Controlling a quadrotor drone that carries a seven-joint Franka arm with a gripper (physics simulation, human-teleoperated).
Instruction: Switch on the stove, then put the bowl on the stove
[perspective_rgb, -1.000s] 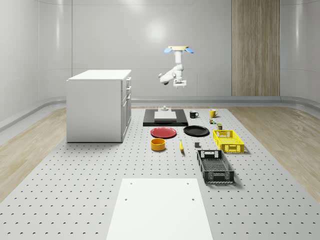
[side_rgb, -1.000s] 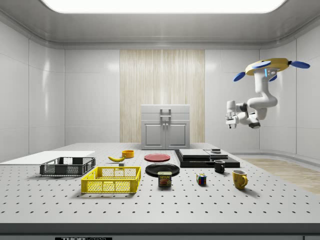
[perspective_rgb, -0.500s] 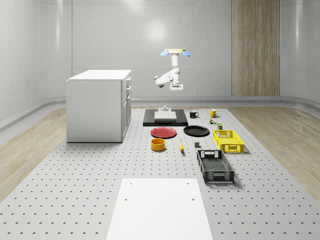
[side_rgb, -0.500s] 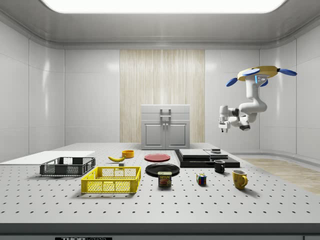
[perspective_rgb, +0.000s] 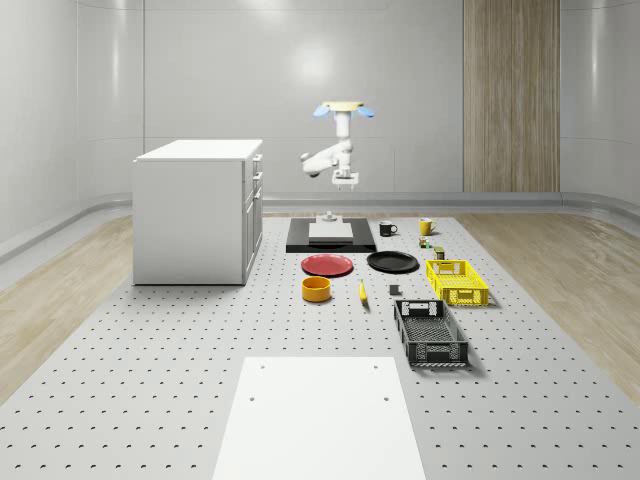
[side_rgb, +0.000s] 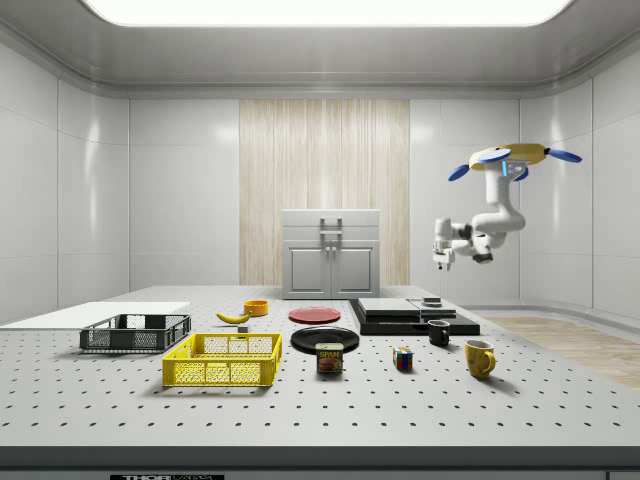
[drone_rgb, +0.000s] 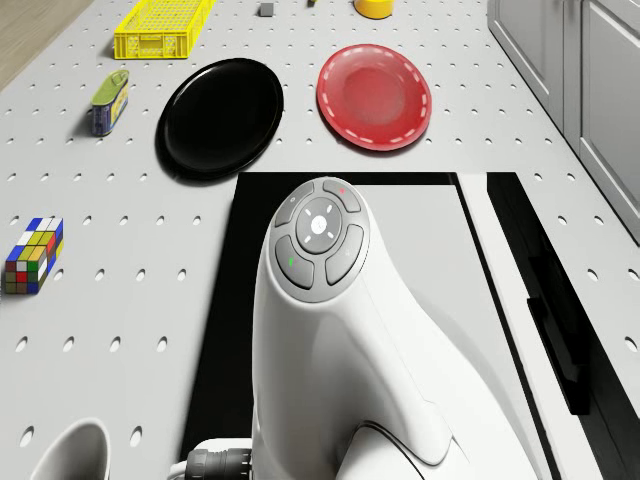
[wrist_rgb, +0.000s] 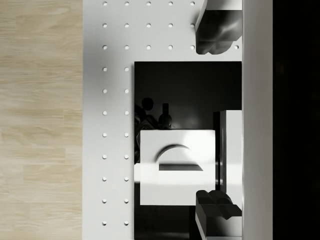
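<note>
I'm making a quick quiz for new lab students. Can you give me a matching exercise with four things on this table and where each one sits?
Things:
1. orange bowl
2. tool
3. Rubik's cube
4. banana

Places:
A. in the air above the stove, under the hovering drone
B. between the spam can and the yellow mug in the side view
C. in front of the red plate in the whole-scene view
D. beside the orange bowl

Pairs: 1-C, 2-A, 3-B, 4-D

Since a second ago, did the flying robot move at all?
Yes. In the whole-scene view the drone has slid left toward the cabinet and now hovers above the stove.
</note>
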